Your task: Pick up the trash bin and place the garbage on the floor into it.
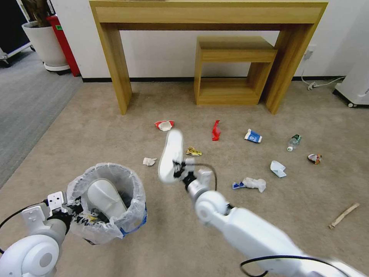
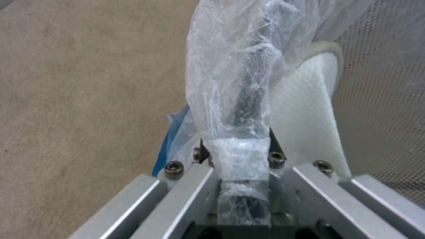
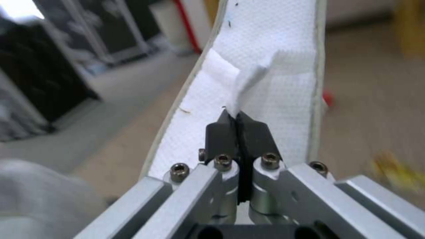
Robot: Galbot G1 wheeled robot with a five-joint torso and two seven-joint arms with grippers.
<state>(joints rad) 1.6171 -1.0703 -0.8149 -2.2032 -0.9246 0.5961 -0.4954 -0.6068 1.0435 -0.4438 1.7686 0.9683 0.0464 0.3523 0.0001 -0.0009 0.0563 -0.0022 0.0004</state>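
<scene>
White and crinkly, the bag lining the bin [image 1: 109, 204] is what my left end effector [image 1: 78, 215] is clamping: I am seeing its fingers pinched on the rim through the plastic in the left wrist view [image 2: 243, 156]. The bin is sitting at the lower left of the head view, by my left arm, and I cannot tell whether it is touching the carpet [image 1: 96, 127]. One slipper [image 1: 105, 198] is lying inside it already.

My right end effector [image 1: 180, 169] is clenched on a second slipper [image 1: 171, 156], nipping a fold of its strap between closed black fingertips [image 3: 221, 132]. That slipper is hanging raised over the carpet, to the right of the bin and apart from it.

The rest of the litter is lying scattered on the carpet beyond: a crushed cup [image 1: 164, 125], a red wrapper [image 1: 216, 130], a carton [image 1: 253, 136], a bottle [image 1: 294, 142], a yellow wrapper [image 1: 193, 151], crumpled paper [image 1: 149, 161], a tissue wad [image 1: 254, 183] and a stick [image 1: 344, 215] at the far right. A wooden table [image 1: 207, 15] is standing against the wall behind.
</scene>
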